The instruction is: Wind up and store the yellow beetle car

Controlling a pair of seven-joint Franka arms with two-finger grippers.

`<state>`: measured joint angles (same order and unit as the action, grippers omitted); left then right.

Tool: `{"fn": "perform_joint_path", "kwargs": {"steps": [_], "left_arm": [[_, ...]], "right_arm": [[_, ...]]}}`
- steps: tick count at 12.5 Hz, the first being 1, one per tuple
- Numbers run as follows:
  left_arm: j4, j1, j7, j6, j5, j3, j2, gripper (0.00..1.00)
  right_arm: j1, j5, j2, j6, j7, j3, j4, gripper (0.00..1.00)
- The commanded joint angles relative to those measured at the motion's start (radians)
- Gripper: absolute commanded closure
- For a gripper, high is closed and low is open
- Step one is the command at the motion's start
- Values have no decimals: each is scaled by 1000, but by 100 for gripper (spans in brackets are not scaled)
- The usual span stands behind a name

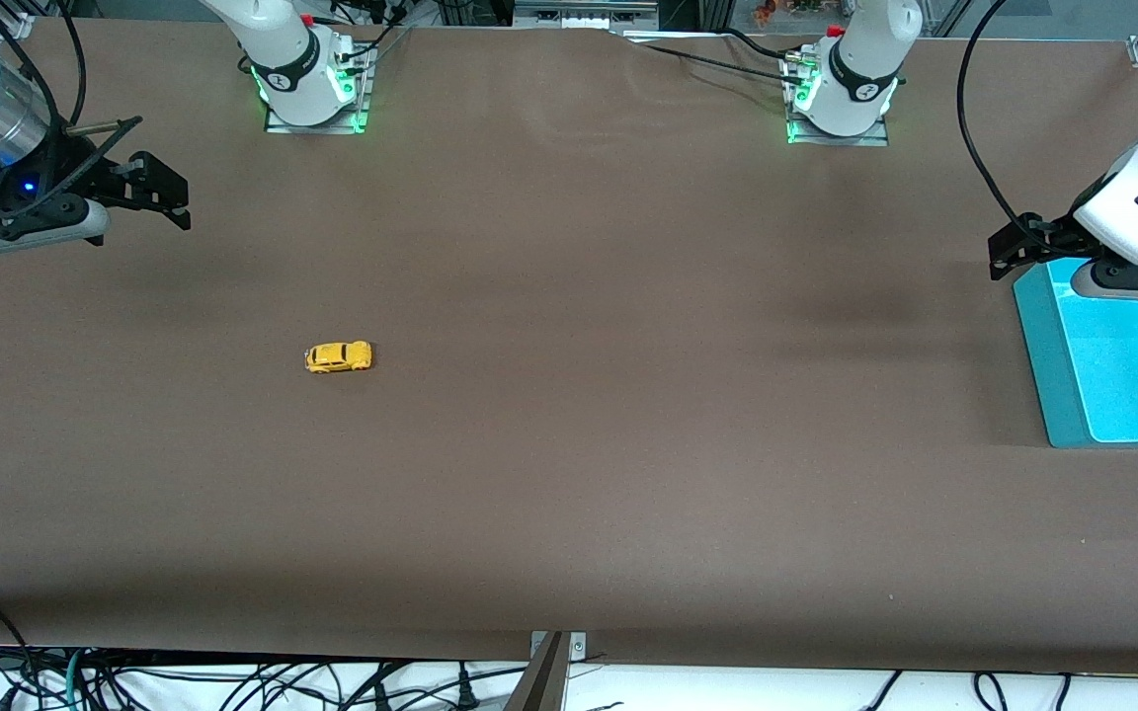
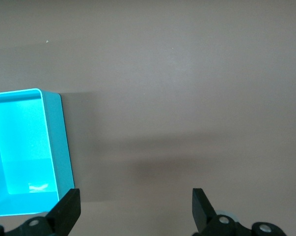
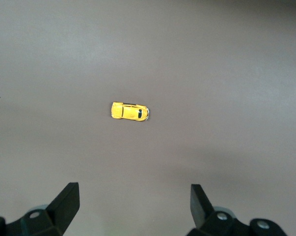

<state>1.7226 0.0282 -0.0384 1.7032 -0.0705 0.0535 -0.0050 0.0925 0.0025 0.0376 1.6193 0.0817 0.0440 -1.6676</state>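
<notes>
brown cloth covers the worktop (image 1: 569, 474), and on it sits the yellow beetle car (image 1: 339, 356), alone on its wheels, toward the right arm's end of the worktop and well apart from everything else. it looks tiny, hard and very light, with a smooth rounded shell that could slip or skitter away under a careless pinch. the flat sides of the body, just above the wheels, look like the safest place to grip, since the curved roof gives little purchase and the wheels will roll.

about level with the car, at the left arm's end, an open turquoise bin (image 1: 1053, 375) stands empty as far as can be seen, probably where the car is meant to go. the left hand (image 1: 1012, 247) hangs over the bin's edge, spread wide and holding nothing.

the right hand (image 1: 162, 193) hovers above the bare worktop at the right arm's end, also spread wide and empty, its wrist view looking down on the car. nothing has been wound or stored yet.
</notes>
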Motion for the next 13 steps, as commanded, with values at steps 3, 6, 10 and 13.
{"fn": "perform_joint_path", "kwargs": {"steps": [3, 6, 10, 13], "left_arm": [[-24, 6, 9, -25, 3, 6, 5, 0], [-24, 6, 9, -25, 3, 6, 5, 0], [-24, 6, 9, -25, 3, 6, 5, 0], [-24, 6, 9, -25, 3, 5, 5, 0]], "right_arm": [[-7, -2, -1, -27, -8, 4, 22, 0], [-5, 2, -27, -53, 19, 13, -4, 0], [24, 13, -132, -22, 166, 16, -4, 0], [29, 16, -235, 40, 430, 16, -3, 0]]}}
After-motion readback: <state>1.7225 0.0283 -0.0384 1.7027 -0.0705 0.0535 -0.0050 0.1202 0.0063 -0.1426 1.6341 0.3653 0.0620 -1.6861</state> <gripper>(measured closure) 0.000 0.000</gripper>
